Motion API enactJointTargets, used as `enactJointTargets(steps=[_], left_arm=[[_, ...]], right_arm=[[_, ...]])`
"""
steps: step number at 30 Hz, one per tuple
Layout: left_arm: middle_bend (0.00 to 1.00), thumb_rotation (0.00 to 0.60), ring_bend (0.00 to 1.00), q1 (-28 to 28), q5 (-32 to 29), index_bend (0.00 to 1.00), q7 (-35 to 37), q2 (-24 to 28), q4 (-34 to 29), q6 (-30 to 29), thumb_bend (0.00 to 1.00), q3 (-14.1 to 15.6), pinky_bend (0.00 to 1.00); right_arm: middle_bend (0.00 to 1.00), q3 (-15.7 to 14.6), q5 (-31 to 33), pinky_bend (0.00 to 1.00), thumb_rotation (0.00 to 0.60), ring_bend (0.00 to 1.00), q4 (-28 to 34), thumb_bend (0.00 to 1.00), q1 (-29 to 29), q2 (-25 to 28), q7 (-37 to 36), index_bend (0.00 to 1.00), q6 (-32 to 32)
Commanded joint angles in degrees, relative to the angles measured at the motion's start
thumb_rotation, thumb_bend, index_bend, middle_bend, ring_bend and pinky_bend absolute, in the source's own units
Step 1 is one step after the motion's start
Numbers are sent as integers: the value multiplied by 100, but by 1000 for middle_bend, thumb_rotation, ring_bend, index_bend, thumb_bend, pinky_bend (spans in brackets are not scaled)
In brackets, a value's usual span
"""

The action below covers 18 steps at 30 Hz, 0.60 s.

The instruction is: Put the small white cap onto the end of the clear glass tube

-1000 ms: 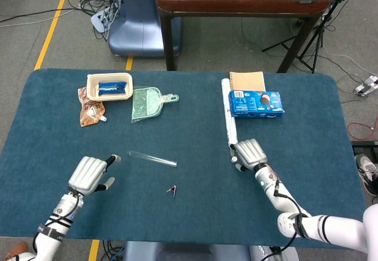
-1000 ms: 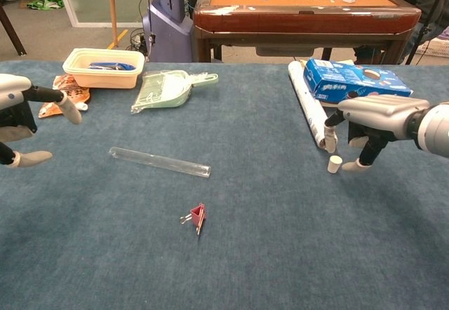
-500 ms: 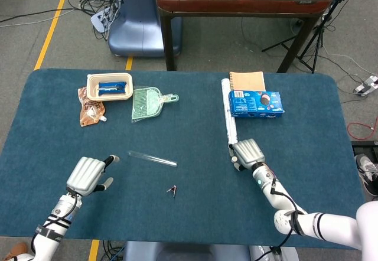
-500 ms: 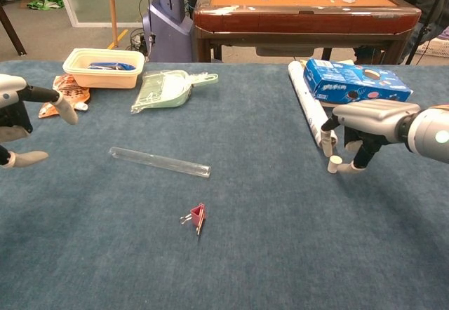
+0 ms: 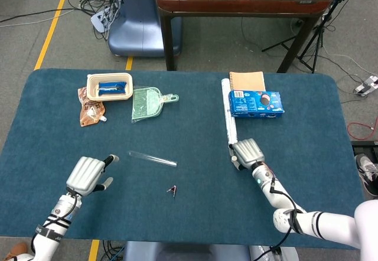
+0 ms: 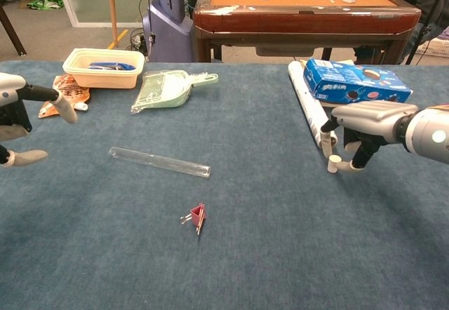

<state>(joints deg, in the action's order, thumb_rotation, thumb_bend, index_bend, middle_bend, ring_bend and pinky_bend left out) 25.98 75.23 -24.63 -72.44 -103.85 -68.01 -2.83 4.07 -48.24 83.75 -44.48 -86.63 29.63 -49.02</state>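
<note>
1. Blue cloth table (image 6: 280, 254).
2. Right hand (image 6: 365, 124) hovers over the small white cap (image 6: 334, 163); whether the fingertips pinch it is unclear.
3. Left hand (image 6: 17, 117), partly cropped, fingers spread, empty.
4. Clear glass tube (image 6: 159, 162) lies centre-left.

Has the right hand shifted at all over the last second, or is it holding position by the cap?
Holding position. The right hand has stayed in place, closing on the small white cap, which sits by the end of the long white roll.
</note>
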Motion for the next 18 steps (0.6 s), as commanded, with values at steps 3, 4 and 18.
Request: enactJointTargets(steps=[3,4,18], left_arm=[[1000,600,906,94,-48,309,7,4,32,66,262,-117,833],[1000,600,907,142,-69,309,39,-4,54,101,262,-176,833],[1000,600,912,1249,-304,325,500,-783,1162,1342,262,-701,833]], right_arm=[[996,-3,-23,1000,600,1000,14,383,6,6,-21,541,-29],[996,25,-53,1000,600,1000,62,383,23,33,-76,544,-66],[999,421,-583,1000,600,1000,1626,394,449,1579,-660,572,-846]])
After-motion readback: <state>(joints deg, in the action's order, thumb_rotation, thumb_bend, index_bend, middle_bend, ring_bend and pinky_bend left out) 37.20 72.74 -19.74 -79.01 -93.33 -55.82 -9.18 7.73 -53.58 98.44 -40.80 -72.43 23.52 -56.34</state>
